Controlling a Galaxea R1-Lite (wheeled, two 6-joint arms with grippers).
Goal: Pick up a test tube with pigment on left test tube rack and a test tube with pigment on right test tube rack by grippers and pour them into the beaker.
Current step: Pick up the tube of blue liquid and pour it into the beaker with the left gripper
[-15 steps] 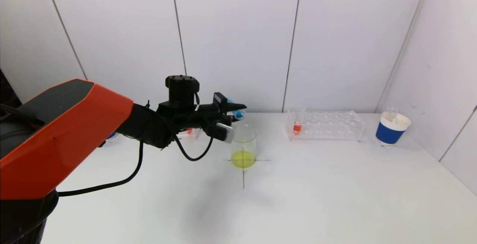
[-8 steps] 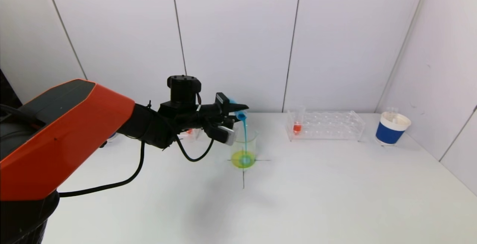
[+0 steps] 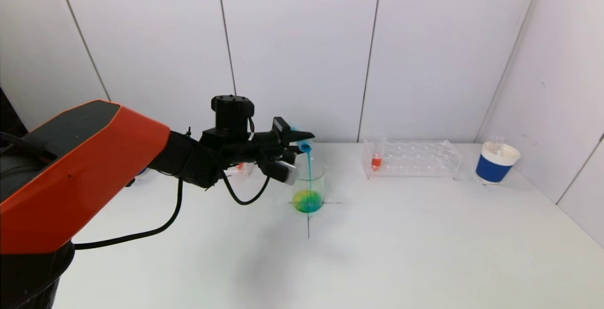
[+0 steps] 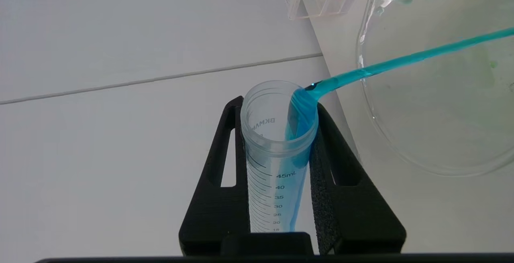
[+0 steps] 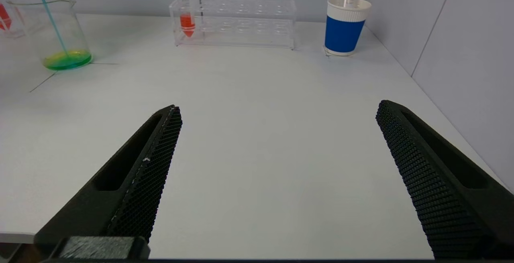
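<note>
Blue-filled test tube (image 4: 277, 154) (mouth tipped beakerward (image 3: 309, 186)).

The beaker (image 3: 308, 190) stands mid-table, the right rack (image 3: 411, 159) behind it rightward, a cup (image 3: 497, 162) beyond.

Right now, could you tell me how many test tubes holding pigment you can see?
3: a blue tube in the left gripper, an orange tube in the right rack, and a partly hidden one behind the left arm.
</note>
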